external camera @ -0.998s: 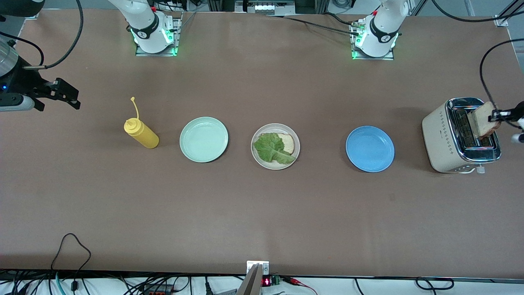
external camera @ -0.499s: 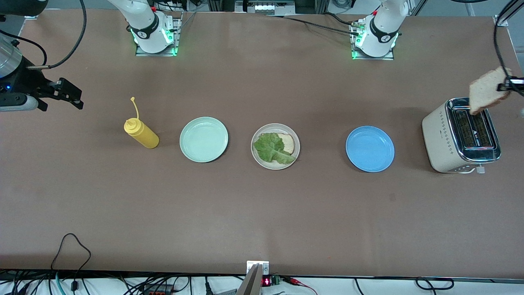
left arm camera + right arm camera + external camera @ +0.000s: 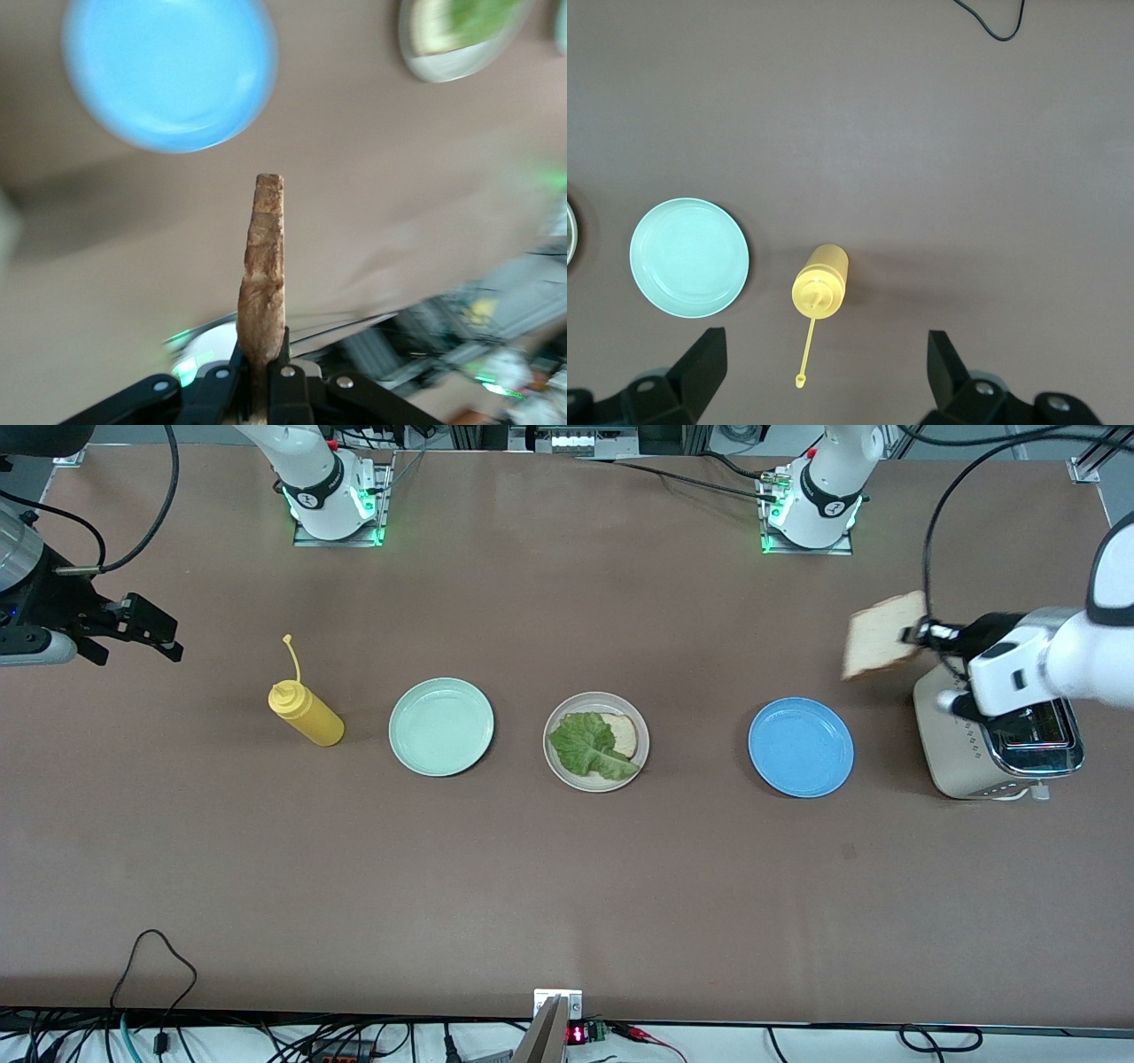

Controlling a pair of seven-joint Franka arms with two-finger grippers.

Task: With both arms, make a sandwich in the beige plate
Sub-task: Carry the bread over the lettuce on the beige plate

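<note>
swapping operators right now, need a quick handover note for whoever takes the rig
Left gripper: shut on the second toast slice, carried in the air above the table between the toaster and the blue plate.
Right gripper: open, empty, waiting at the right arm's end of the table, near the yellow squeeze bottle.
Beige plate: holds the first toast slice with the lettuce leaf on it.
Done: base slice and lettuce placed, second slice out of the toaster.
Left: set the second slice on the lettuce.

A robotics lab: arm bases (image 3: pixel 335 496) bolted to a brown table (image 3: pixel 567 886), loose cables (image 3: pixel 151 957) along its edge.
</note>
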